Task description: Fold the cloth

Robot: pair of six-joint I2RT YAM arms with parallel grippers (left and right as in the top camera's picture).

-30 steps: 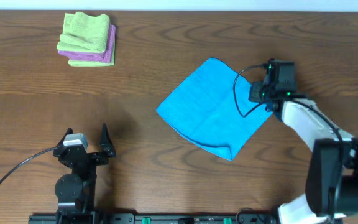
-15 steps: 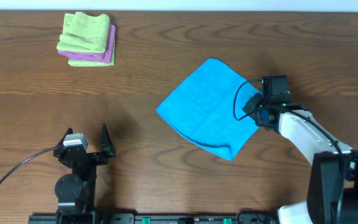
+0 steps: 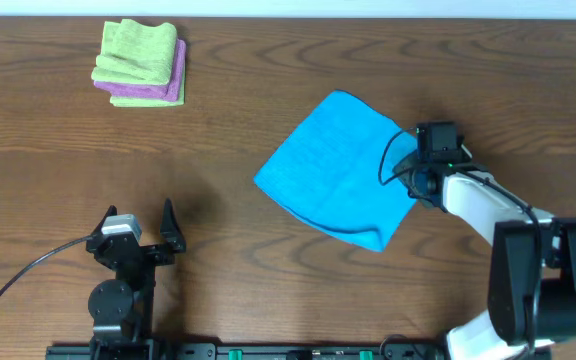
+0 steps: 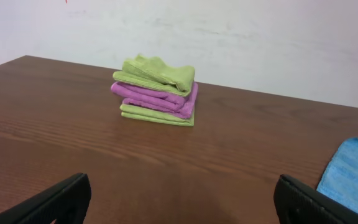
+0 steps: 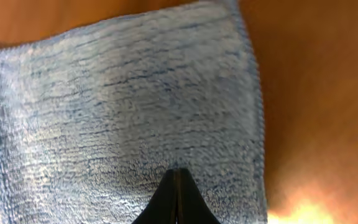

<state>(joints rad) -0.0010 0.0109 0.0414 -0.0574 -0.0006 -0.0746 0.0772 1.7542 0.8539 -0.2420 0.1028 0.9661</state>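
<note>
The sky-blue cloth [image 3: 333, 170] lies folded in a diamond shape on the table right of centre; no tag shows. My right gripper [image 3: 417, 184] is over the cloth's right corner. In the right wrist view its fingers [image 5: 178, 172] are closed together with their tip resting on the cloth's surface [image 5: 117, 93], near its right hem. No cloth shows between the fingers. My left gripper [image 3: 138, 215] is open and empty at the front left, far from the cloth. In the left wrist view its fingers [image 4: 179, 199] are spread wide and the cloth's edge [image 4: 353, 174] shows at the right.
A stack of light green and purple folded cloths [image 3: 140, 62] sits at the back left, also in the left wrist view [image 4: 157, 90]. A black cable [image 3: 386, 160] loops over the cloth by the right wrist. The table is brown wood [image 3: 268, 280].
The right gripper moved from above the cloth's right corner down onto the cloth. The cloth shifted slightly. The left arm has not moved.
</note>
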